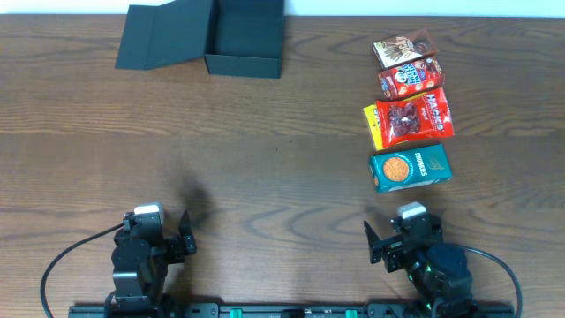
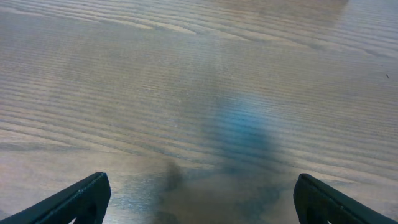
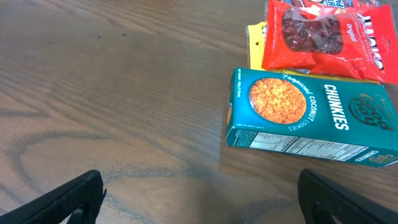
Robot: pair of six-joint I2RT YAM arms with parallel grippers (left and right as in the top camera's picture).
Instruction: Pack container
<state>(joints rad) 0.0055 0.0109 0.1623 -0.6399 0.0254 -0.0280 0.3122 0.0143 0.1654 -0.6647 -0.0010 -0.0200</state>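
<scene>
The dark teal-grey container (image 1: 245, 40) stands open at the back left of the table, its flap lid (image 1: 163, 35) lying flat to its left. Five snack packs lie in a column at the right: a brown pack (image 1: 404, 48), a red box (image 1: 410, 78), a red bag (image 1: 413, 117) over a yellow pack, and a teal cookie box (image 1: 410, 167) (image 3: 311, 115). My left gripper (image 1: 187, 237) (image 2: 202, 199) is open and empty over bare wood at the front left. My right gripper (image 1: 371, 240) (image 3: 202, 196) is open and empty, just in front of the teal cookie box.
The wooden table (image 1: 282, 159) carries nothing else between the container and the arms. Black cables loop from both grippers out to the sides and down to the front edge.
</scene>
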